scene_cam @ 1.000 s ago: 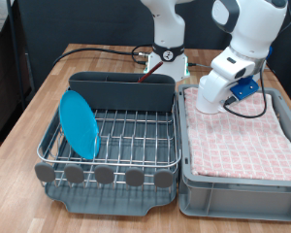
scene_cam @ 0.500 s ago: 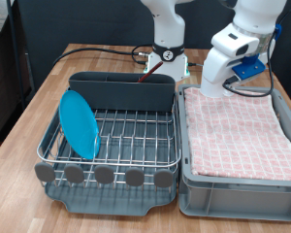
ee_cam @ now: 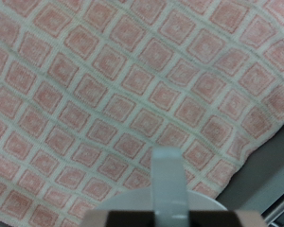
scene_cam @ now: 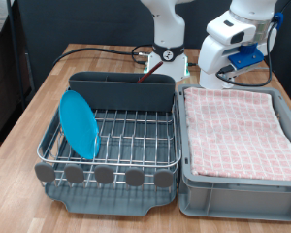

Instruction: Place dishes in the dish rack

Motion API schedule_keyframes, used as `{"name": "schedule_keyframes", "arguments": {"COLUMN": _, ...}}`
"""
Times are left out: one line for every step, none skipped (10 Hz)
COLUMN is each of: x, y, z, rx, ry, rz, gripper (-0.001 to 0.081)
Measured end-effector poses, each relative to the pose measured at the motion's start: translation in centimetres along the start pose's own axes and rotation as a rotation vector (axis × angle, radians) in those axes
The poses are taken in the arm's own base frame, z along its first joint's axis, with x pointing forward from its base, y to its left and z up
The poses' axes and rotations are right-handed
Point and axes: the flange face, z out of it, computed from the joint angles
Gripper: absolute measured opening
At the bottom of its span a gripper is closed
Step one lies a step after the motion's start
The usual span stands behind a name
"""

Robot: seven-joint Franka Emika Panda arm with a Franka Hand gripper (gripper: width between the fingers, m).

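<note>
The dish rack (scene_cam: 107, 146) is a dark-grey tray with a silver wire grid. The bright-blue plate (scene_cam: 80, 123) stands on edge in the grid at the exterior view's left. A thin reddish tip (scene_cam: 143, 80) shows at the rim of the tall grey cutlery compartment (scene_cam: 121, 92); it may be the wooden spoon. The white mug hangs from my gripper. My gripper (scene_cam: 210, 82) hangs above the far left corner of the grey crate. In the wrist view its fingers (ee_cam: 168, 180) are closed on the mug's handle, the pale bar, over the pink checkered cloth (ee_cam: 123, 85).
The grey crate (scene_cam: 233, 199) with the pink checkered cloth (scene_cam: 238, 131) stands to the right of the rack. The robot base (scene_cam: 167, 53) and black cables (scene_cam: 92, 50) are at the back of the wooden table (scene_cam: 29, 126).
My gripper has risen off the pink cloth and moved up and towards the crate's far edge. The plate and rack have not moved.
</note>
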Motion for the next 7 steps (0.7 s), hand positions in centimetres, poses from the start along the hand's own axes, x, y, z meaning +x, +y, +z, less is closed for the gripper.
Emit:
{"name": "schedule_keyframes", "arguments": {"x": 1.2, "y": 0.5, "z": -0.3, "rx": 0.000, "ry": 0.001, "rz": 0.008, "gripper": 0.0069}}
{"name": "schedule_keyframes", "arguments": {"x": 2.6, "y": 1.1, "z": -0.6, "rx": -0.002, "ry": -0.007, "rz": 0.022, "gripper": 0.0069}}
{"name": "schedule_keyframes", "arguments": {"x": 4.0, "y": 1.5, "z": -0.9, "rx": 0.001, "ry": -0.011, "rz": 0.050, "gripper": 0.0069}}
{"name": "schedule_keyframes", "arguments": {"x": 5.5, "y": 1.9, "z": -1.3, "rx": 0.013, "ry": -0.007, "rz": 0.080, "gripper": 0.0069}}
{"name": "schedule_keyframes", "arguments": {"x": 6.9, "y": 2.3, "z": -1.8, "rx": 0.023, "ry": 0.006, "rz": 0.117, "gripper": 0.0069}}
{"name": "schedule_keyframes", "arguments": {"x": 8.4, "y": 2.7, "z": -2.4, "rx": 0.037, "ry": 0.038, "rz": 0.163, "gripper": 0.0069}}
{"name": "schedule_keyframes", "arguments": {"x": 9.7, "y": 3.1, "z": -3.0, "rx": 0.048, "ry": 0.068, "rz": 0.203, "gripper": 0.0069}}
